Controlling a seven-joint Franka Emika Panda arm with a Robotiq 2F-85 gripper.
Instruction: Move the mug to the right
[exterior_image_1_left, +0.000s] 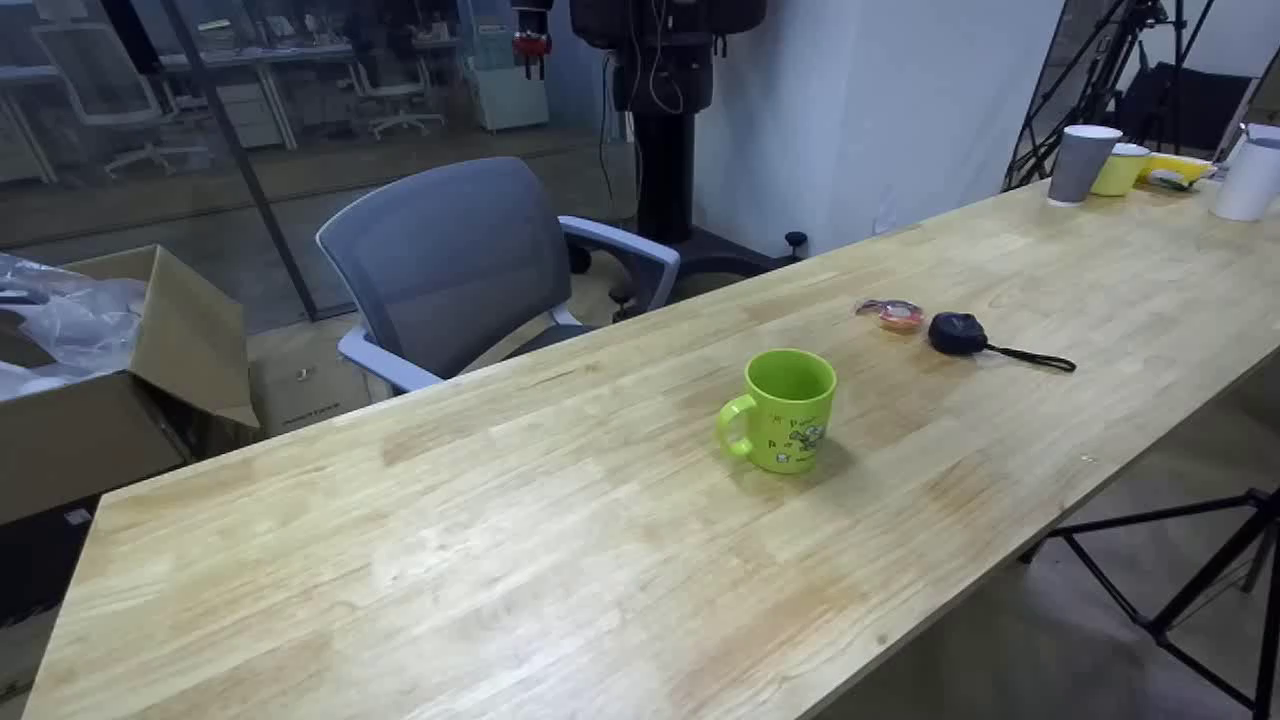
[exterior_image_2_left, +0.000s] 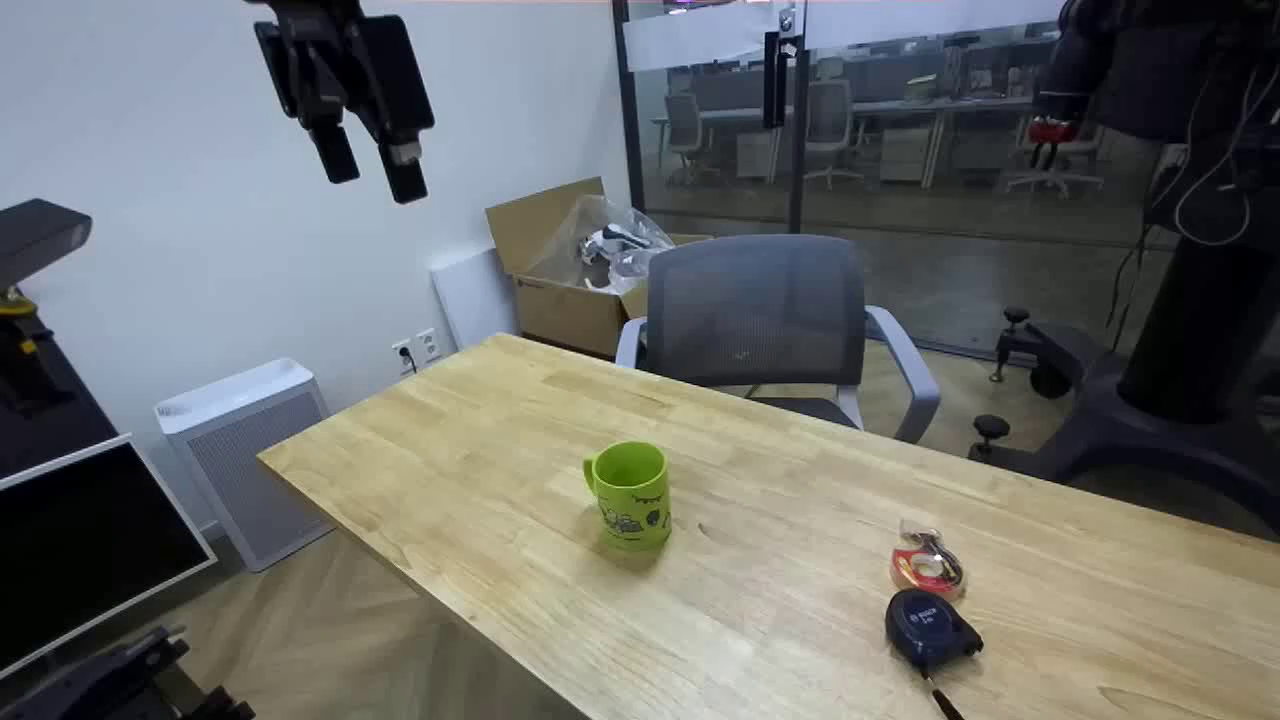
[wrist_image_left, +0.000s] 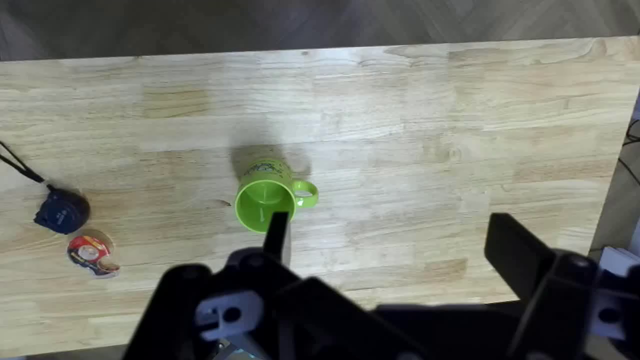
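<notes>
The lime-green mug (exterior_image_1_left: 790, 425) stands upright on the wooden table; it also shows in an exterior view (exterior_image_2_left: 635, 505) and in the wrist view (wrist_image_left: 262, 197). Its handle points left in both exterior views and right in the wrist view. My gripper (exterior_image_2_left: 372, 175) hangs high above the table, up and to the left of the mug in that exterior view. In the wrist view the gripper (wrist_image_left: 390, 222) is open with nothing between its fingers. The left fingertip overlaps the mug's rim in the picture, but the mug is well below. No gripper shows in the view with the far cups.
A dark blue tape measure (exterior_image_1_left: 957, 334) with a black strap and a red tape dispenser (exterior_image_1_left: 898, 316) lie on the table (exterior_image_1_left: 450, 560). A grey cup (exterior_image_1_left: 1082, 165), a yellow-green cup (exterior_image_1_left: 1120, 170) and a white cup (exterior_image_1_left: 1250, 175) stand at the far end. A chair (exterior_image_2_left: 755, 310) is against the table.
</notes>
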